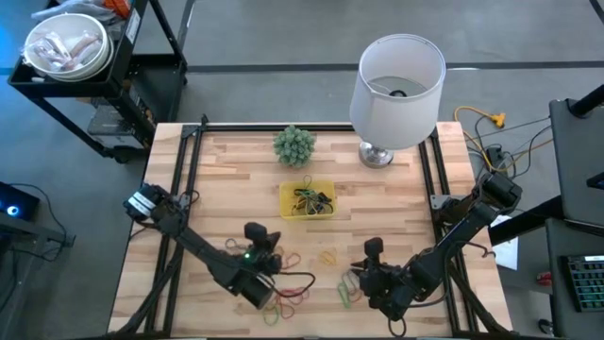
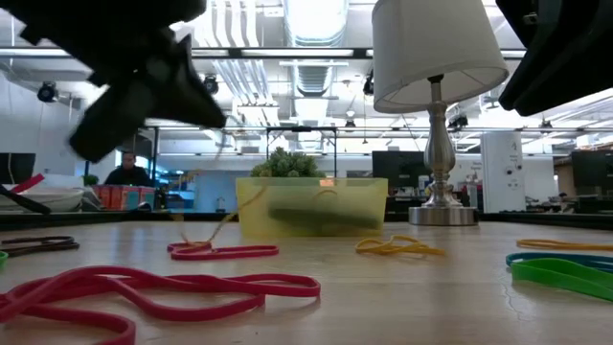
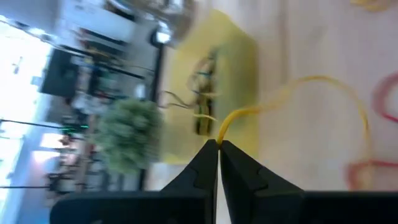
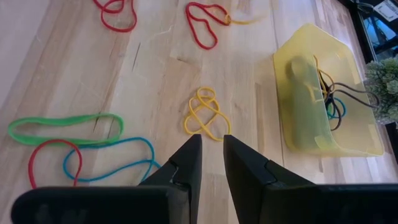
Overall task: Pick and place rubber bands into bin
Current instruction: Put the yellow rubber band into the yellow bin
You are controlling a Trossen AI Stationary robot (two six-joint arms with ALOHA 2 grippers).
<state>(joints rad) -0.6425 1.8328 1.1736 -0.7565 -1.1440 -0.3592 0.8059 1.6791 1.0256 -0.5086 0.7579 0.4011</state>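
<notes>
The bin, a shallow yellow tray with several rubber bands inside, stands mid-table in front of the plant. My left gripper hovers on the near left, points toward the bin and is shut on a yellow rubber band. My right gripper stands open on the near right, just short of another yellow band that lies flat on the wood. Nothing is between its fingers. More bands lie loose around both grippers. My left gripper pinches one end of the yellow band's loop between its two fingertips. The fingers slant down toward the table's far side. The band arcs away from the tips, and its other end reaches down to the table beside a red band.
A white-shaded lamp and a small green plant stand at the far edge. Red, green and blue bands lie on the near part of the table. Black frame rails run along both sides.
</notes>
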